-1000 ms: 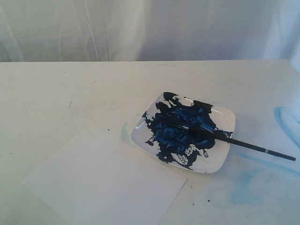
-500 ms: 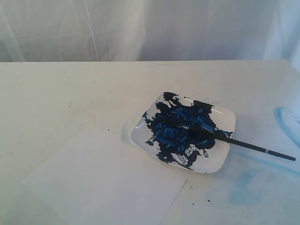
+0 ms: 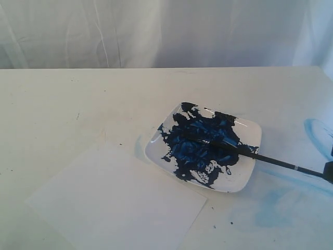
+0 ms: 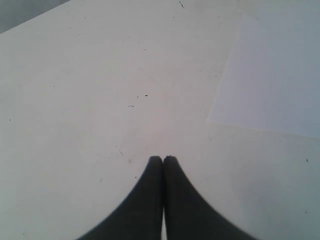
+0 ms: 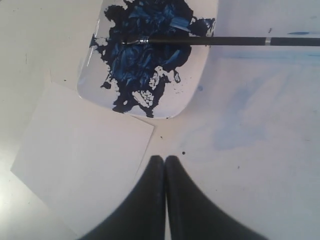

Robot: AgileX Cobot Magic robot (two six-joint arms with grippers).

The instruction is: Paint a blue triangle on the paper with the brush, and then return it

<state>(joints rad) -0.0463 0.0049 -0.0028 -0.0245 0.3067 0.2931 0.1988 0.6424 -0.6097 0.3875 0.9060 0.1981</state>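
Note:
The brush (image 3: 270,161) lies across a white square dish (image 3: 251,136) of dark blue paint, its bristles in the paint and its black handle sticking out over the table to the right. In the right wrist view the brush (image 5: 230,41) lies well ahead of my right gripper (image 5: 164,157), which is shut and empty above the table near the paper's corner. The paper (image 3: 117,205) lies blank at the front left; no blue triangle shows on it. My left gripper (image 4: 163,158) is shut and empty over bare table beside the paper (image 4: 272,75).
Pale blue smears (image 3: 270,208) stain the tabletop right of the dish, with a curved one (image 3: 315,133) at the far right. A dark piece of the right arm (image 3: 329,171) shows at the right edge by the handle's end. A white curtain hangs behind the table.
A dark piece of the right arm has come into the exterior view at the right edge, next to the brush handle's end. The brush, dish and paper have not moved.

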